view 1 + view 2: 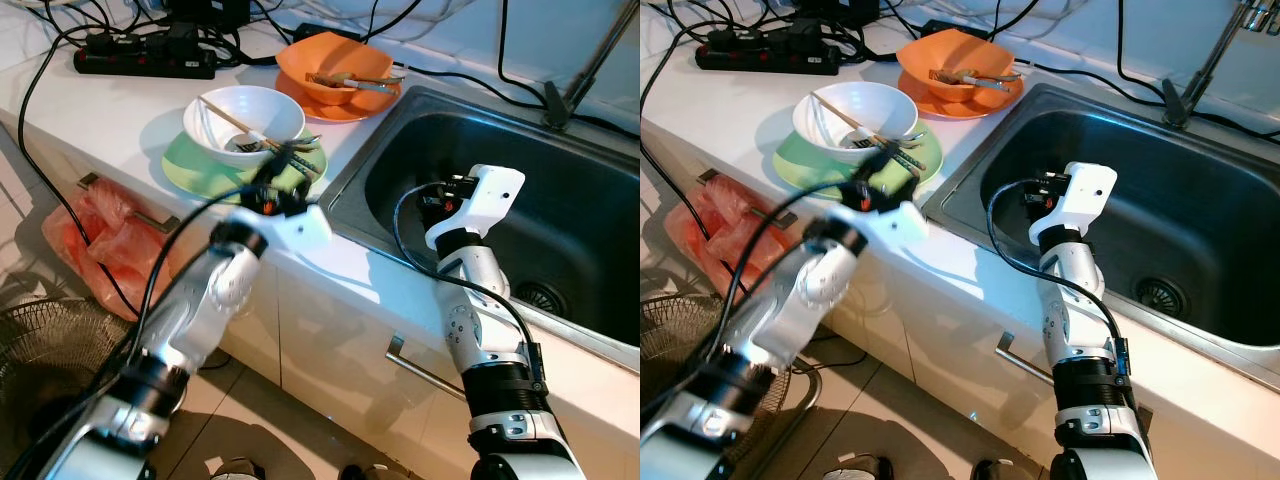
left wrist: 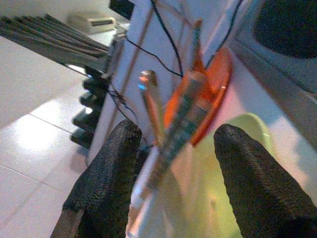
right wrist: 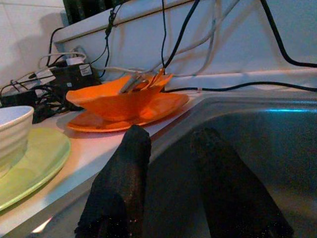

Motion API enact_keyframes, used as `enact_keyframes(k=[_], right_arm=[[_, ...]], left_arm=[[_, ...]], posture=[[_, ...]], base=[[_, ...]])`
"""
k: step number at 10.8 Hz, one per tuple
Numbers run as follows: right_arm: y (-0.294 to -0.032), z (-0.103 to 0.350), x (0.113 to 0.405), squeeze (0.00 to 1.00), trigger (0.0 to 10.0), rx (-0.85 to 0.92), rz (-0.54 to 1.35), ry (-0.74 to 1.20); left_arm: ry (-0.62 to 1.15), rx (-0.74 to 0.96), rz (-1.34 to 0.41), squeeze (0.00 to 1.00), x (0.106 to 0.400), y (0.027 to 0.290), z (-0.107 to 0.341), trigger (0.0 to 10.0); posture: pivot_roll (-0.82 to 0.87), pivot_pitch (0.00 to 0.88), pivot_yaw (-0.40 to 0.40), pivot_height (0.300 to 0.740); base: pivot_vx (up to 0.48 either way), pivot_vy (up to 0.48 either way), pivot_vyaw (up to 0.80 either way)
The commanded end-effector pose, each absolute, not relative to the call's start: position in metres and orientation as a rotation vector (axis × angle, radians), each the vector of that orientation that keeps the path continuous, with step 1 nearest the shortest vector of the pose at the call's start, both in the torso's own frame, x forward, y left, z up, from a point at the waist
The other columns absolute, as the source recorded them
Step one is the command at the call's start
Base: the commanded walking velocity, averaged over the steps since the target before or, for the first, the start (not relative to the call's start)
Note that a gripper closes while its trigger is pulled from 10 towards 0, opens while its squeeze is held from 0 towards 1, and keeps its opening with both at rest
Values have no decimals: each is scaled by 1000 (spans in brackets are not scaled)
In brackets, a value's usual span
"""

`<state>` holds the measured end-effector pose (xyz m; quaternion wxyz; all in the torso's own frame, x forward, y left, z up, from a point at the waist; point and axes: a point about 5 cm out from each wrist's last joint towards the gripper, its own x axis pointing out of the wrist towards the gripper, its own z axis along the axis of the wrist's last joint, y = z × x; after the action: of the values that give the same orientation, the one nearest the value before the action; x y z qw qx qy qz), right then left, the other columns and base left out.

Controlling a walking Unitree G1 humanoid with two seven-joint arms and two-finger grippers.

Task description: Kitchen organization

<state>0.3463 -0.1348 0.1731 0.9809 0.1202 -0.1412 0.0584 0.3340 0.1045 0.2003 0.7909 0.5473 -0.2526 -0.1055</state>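
A white bowl point(image 1: 245, 115) with chopsticks point(image 1: 240, 125) and a spoon stands on a green plate point(image 1: 190, 160) on the counter. Behind it an orange bowl point(image 1: 335, 60) holding utensils sits on an orange plate point(image 1: 340, 105). My left gripper point(image 1: 285, 165) hovers at the green plate's near edge, by the chopstick tips. In the left wrist view its fingers point(image 2: 106, 183) are open, with the blurred chopsticks point(image 2: 178, 124) between them. My right gripper point(image 1: 432, 197) is over the steel sink point(image 1: 560, 200), pointing at its left wall, open and holding nothing point(image 3: 171, 148).
A black power strip point(image 1: 145, 60) and many cables lie along the back of the counter. The faucet point(image 1: 590, 60) rises behind the sink. A red plastic bag point(image 1: 100, 245) hangs on the cabinet front, above a wire mesh basket on the floor. A drawer handle point(image 1: 420, 365) juts out below.
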Motion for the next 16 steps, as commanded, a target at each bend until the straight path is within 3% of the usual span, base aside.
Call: enact_keyframes(k=[1, 5, 6, 7, 16], right_arm=[[-137, 182, 346, 0, 10000, 258, 109, -315], [-138, 180, 346, 0, 10000, 266, 99, -313], [-137, 180, 346, 0, 10000, 268, 99, -311], [-138, 180, 346, 0, 10000, 269, 98, -310], [-138, 181, 347, 0, 10000, 271, 98, -313]], left_arm=[[-581, 1197, -213, 0, 333, 101, 206, 10000], [-599, 1209, -181, 0, 335, 101, 210, 10000], [-593, 1209, -184, 0, 335, 101, 209, 4471], [-592, 1209, -184, 0, 336, 101, 209, 0], [-630, 1202, -135, 0, 331, 105, 220, 0]], posture=[[68, 104, -45, 740], [68, 104, -45, 740], [68, 104, -45, 740], [68, 104, -45, 740], [72, 102, -49, 740]], base=[[0, 0, 0], [0, 0, 0], [0, 0, 0], [0, 0, 0], [0, 0, 0]])
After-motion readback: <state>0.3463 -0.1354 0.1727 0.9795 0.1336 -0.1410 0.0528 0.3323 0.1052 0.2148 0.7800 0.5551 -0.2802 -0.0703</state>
